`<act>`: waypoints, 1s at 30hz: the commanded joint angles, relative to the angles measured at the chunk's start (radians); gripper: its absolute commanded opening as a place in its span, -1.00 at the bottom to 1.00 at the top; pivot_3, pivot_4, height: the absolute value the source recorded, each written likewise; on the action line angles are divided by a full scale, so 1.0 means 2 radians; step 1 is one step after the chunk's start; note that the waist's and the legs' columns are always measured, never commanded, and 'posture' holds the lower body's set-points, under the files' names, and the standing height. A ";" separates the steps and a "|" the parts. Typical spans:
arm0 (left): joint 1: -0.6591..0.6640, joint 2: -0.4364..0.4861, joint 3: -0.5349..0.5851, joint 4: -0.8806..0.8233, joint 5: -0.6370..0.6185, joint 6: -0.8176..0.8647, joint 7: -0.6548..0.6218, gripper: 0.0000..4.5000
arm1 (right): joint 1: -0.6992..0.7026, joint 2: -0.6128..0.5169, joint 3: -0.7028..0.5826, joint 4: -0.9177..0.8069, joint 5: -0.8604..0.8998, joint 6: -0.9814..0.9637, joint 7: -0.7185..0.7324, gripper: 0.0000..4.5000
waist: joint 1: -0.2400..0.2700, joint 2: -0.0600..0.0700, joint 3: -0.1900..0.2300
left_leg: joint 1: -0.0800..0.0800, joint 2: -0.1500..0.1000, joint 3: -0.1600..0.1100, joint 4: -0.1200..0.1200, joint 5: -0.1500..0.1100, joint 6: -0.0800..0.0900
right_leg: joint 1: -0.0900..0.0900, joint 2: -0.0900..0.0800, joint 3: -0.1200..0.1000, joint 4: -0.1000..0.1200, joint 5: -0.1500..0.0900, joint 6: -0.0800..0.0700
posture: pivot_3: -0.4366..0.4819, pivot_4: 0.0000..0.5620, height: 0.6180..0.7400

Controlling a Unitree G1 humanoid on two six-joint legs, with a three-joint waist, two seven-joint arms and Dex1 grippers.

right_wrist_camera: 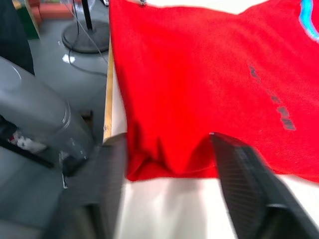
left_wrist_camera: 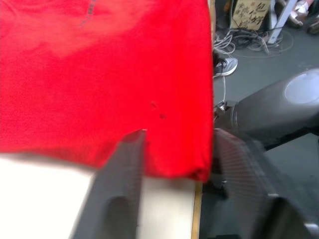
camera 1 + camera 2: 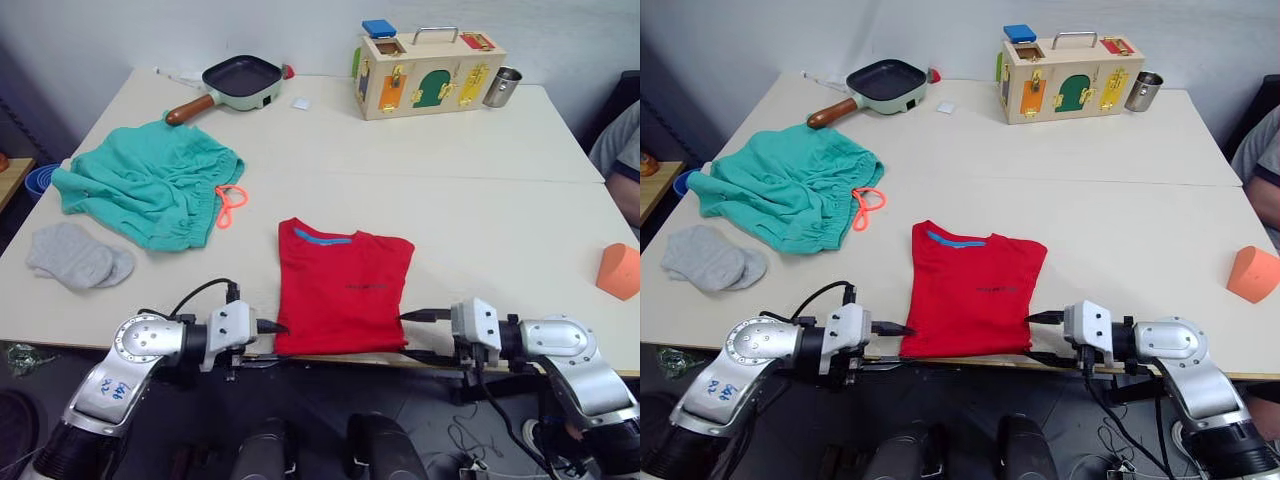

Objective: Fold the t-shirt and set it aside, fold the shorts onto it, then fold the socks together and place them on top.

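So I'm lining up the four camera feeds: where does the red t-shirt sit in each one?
Left eye: t-shirt, centre, at the near table edge.
Right eye: t-shirt, same spot.
Left wrist: t-shirt, its hem corner between open fingers.
Right wrist: t-shirt, its other hem corner between open fingers.
Shared landmark: the dark chest print.

A pale cream table (image 3: 480, 215) (two tops butted together, a seam running across) stands against a plain white wall (image 3: 100, 30), with dark grey floor (image 2: 279, 59) below.

The t-shirt (image 3: 343, 285) carries a small dark chest print — too small to read. A cardboard box and the left arm also bear writing.
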 commanded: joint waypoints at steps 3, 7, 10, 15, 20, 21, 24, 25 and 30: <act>-0.006 0.034 0.066 -0.030 -0.129 0.077 -0.051 0.09 | -0.052 -0.016 -0.037 -0.057 0.128 0.127 0.008 -0.02 | -0.002 0.000 0.000 | 0.001 0.001 0.000 0.000 0.000 0.000 | 0.000 0.000 0.000 0.000 0.000 0.000 | -0.05 -0.47 1.00; -0.060 -0.009 0.050 -0.013 -0.142 0.085 -0.023 -0.40 | -0.093 0.029 0.012 -0.035 0.069 0.100 -0.002 -0.64 | 0.001 0.000 0.000 | 0.001 0.000 -0.001 -0.001 0.000 -0.001 | 0.000 0.000 0.000 0.000 0.000 -0.001 | -0.05 -0.47 1.00; -0.103 -0.041 0.009 0.018 -0.100 0.068 -0.012 -0.85 | -0.108 0.061 0.053 -0.003 0.000 0.049 -0.009 -1.00 | 0.010 0.000 0.000 | 0.000 0.000 0.000 0.000 0.000 0.000 | 0.000 0.000 0.000 0.000 0.000 0.000 | -0.05 -0.47 1.00; -0.141 -0.097 -0.067 0.090 -0.013 0.013 0.008 -1.00 | -0.119 0.111 0.096 0.058 -0.084 -0.052 -0.020 -1.00 | 0.011 0.000 0.000 | -0.001 -0.001 0.001 0.001 0.000 0.000 | 0.000 0.001 0.000 0.000 0.000 0.000 | -0.05 -0.47 1.00; -0.136 -0.135 -0.114 0.125 0.034 0.023 0.042 -1.00 | -0.118 0.136 0.104 0.121 -0.137 -0.099 -0.062 -1.00 | 0.010 0.000 0.000 | -0.001 0.000 0.001 0.001 0.000 0.000 | -0.001 0.001 0.000 0.000 0.000 0.000 | -0.05 -0.47 1.00; -0.135 -0.138 -0.114 0.124 0.035 0.028 0.046 -1.00 | -0.121 0.137 0.104 0.137 -0.142 -0.107 -0.062 -1.00 | 0.010 0.000 0.000 | -0.001 0.000 0.001 0.001 0.000 0.000 | -0.001 0.001 0.000 0.000 0.000 0.000 | -0.05 -0.47 1.00; -0.125 -0.123 -0.122 0.123 0.049 0.029 0.036 -1.00 | -0.140 0.157 0.082 0.176 -0.126 -0.101 -0.083 -1.00 | 0.007 0.000 0.000 | 0.000 0.000 0.001 0.001 0.000 0.000 | 0.000 0.001 0.000 0.000 0.000 0.000 | -0.05 -0.47 1.00; -0.121 -0.115 -0.124 0.122 0.050 0.037 0.031 -1.00 | -0.146 0.164 0.074 0.184 -0.117 -0.096 -0.089 -1.00 | 0.006 0.000 0.000 | 0.000 0.000 0.001 0.001 0.000 0.000 | 0.000 0.001 0.000 0.001 0.000 0.000 | -0.05 -0.47 1.00; -0.104 -0.094 -0.129 0.108 0.046 0.046 0.013 -1.00 | -0.177 0.181 0.046 0.221 -0.102 -0.059 -0.111 -1.00 | -0.001 0.000 0.000 | 0.000 0.000 0.001 0.001 0.000 0.000 | 0.000 0.001 0.000 0.001 0.000 0.000 | -0.05 -0.47 1.00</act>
